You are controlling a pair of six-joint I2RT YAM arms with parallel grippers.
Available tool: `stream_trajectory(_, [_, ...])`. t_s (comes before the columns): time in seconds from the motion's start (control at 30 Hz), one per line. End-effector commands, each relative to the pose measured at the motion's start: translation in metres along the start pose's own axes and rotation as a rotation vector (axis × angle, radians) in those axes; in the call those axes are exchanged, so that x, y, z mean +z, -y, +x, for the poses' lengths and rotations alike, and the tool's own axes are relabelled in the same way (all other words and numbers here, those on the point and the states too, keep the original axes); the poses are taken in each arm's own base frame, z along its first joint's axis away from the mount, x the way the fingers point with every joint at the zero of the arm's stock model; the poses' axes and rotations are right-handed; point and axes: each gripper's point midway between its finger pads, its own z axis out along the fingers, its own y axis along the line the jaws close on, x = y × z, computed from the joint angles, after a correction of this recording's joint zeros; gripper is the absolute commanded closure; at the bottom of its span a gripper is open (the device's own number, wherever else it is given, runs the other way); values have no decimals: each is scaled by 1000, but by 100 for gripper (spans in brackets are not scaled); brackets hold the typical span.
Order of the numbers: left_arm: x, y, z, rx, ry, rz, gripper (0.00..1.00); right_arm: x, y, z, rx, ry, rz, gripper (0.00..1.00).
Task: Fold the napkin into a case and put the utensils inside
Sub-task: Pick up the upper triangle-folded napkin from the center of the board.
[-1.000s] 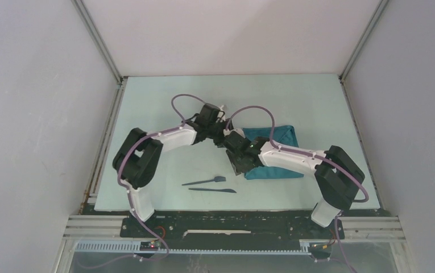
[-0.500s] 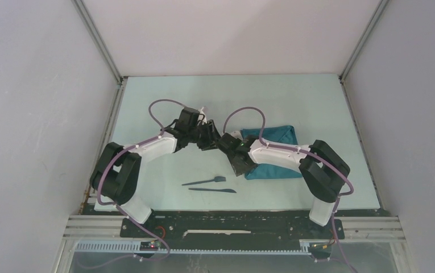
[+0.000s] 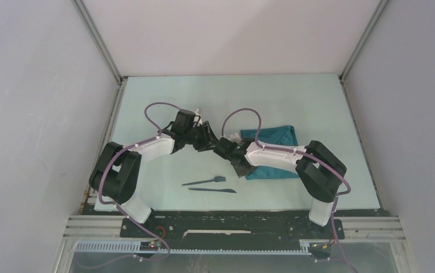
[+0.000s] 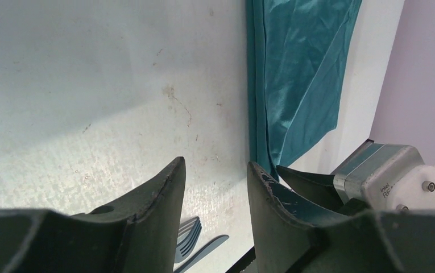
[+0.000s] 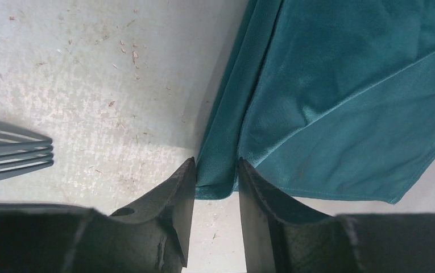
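Partial "intel Re" lettering, on white camera housing [image 4: 400, 173]

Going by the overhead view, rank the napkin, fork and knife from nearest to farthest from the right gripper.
1. Napkin: nearest; its near-left corner sits between the fingers of the right gripper.
2 and 3. Fork and knife: both lie to the gripper's left, toward the arm bases, knife just nearer the bases. The fork's head and the knife's right end are too close to call.
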Motion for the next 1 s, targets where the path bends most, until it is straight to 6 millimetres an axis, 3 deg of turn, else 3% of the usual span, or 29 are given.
stream_trajectory(0.0, [0, 8, -11, 17, 39, 31, 51, -8, 1, -12, 16, 49, 34, 56])
stream_trajectory(0.1, [0, 8, -11, 18, 41, 30, 51, -13, 0, -16, 18, 67, 26, 50])
stream_trajectory(0.33, [1, 9, -11, 13, 38, 34, 52, -9, -1, -12, 29, 50, 26, 52])
stream_trajectory(0.5, [-1, 10, -12, 17, 43, 37, 52, -13, -5, -17, 29, 72, 14, 42])
stream_trajectory(0.77, [4, 9, -10, 4, 25, 38, 52, -19, -8, -22, 53, 88, -16, 39])
stream_trajectory(0.97, [24, 34, -15, -30, -24, 149, 46, -54, -18, -45, 148, 222, -193, 26])
